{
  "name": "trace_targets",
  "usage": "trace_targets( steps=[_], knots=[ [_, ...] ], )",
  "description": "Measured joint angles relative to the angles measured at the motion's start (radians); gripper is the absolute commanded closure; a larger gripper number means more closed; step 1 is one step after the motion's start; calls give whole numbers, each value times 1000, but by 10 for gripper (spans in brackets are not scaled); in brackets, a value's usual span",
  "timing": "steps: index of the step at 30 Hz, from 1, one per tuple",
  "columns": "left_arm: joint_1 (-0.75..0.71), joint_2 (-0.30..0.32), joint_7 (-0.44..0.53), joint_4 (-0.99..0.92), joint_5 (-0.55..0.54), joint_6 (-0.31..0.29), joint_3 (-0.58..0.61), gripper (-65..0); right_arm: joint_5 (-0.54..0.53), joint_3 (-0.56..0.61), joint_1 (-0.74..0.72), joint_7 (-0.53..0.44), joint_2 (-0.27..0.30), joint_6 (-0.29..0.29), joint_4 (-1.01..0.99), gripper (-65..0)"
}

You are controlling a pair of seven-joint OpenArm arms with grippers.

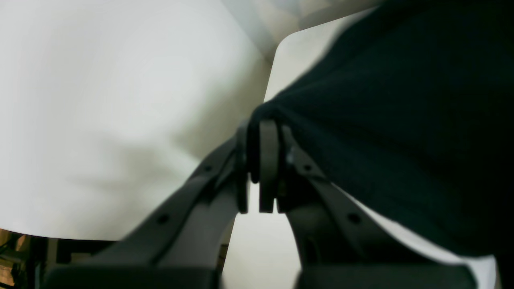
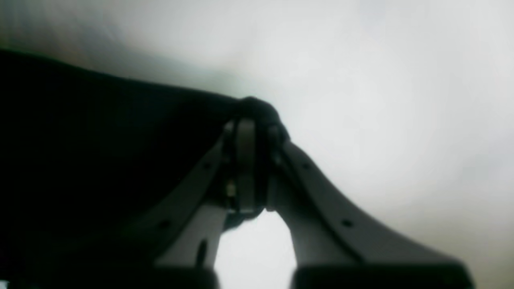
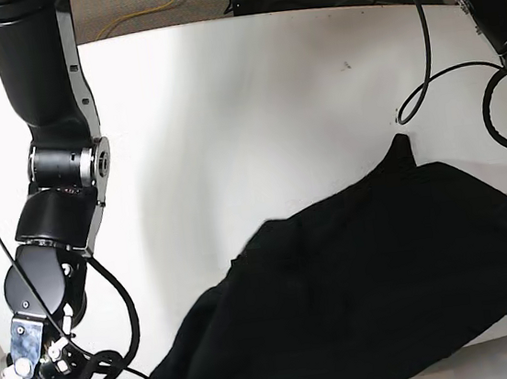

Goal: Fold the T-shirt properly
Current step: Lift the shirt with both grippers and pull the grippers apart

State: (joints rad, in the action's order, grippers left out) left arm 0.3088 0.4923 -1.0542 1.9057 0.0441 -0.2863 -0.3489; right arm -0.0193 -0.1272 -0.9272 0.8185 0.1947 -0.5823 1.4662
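At the scene's left, the right gripper point(image 2: 255, 120) has its fingers point(image 2: 245, 160) pinched on a bunched edge of the T-shirt point(image 3: 367, 286), near the tabletop's point(image 3: 227, 128) front-left corner; the grip looks meant to draw the cloth taut for spreading. The shirt is held up off the tabletop, stretched between the two grippers, one point reaching farther back. It is matte black, soft, rumpled into shallow folds; the tabletop is smooth white. At right, the left gripper point(image 1: 263, 132) likewise pinches a gathered edge, fingers point(image 1: 268, 160) pressed together on it.
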Motion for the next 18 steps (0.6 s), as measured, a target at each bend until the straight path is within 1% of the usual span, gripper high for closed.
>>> trace_targets(
  steps=[2,5,7,8,11,12,14,15,18],
  knots=[
    [-18,15,-1,0,-1,-2,0,0,13,-26,45,20,3,4,4,0],
    [-28,25,0,0,2,-3,0,0,13,-69,121,32,3,-35,35,0],
    [-42,27,1,2,-2,-5,-5,0,4,-94,170,31,-3,-44,69,0],
    [-61,26,6,6,-7,-14,-15,0,-6,-105,202,38,-3,-45,90,0],
    [-130,24,2,15,2,-76,-47,0,-18,-122,281,70,-8,-42,139,0],
    [-156,17,-1,18,8,-97,-55,0,-43,-136,314,77,-9,-43,157,0],
    [-194,-11,-1,24,18,-102,-63,0,-87,-163,373,82,-14,-40,179,0],
    [-216,-35,-1,28,18,-105,-68,0,-103,-176,406,84,-18,-38,185,0],
    [-299,-87,6,53,-1,-117,-89,0,-150,-221,490,100,-24,-42,190,0]
  ],
)
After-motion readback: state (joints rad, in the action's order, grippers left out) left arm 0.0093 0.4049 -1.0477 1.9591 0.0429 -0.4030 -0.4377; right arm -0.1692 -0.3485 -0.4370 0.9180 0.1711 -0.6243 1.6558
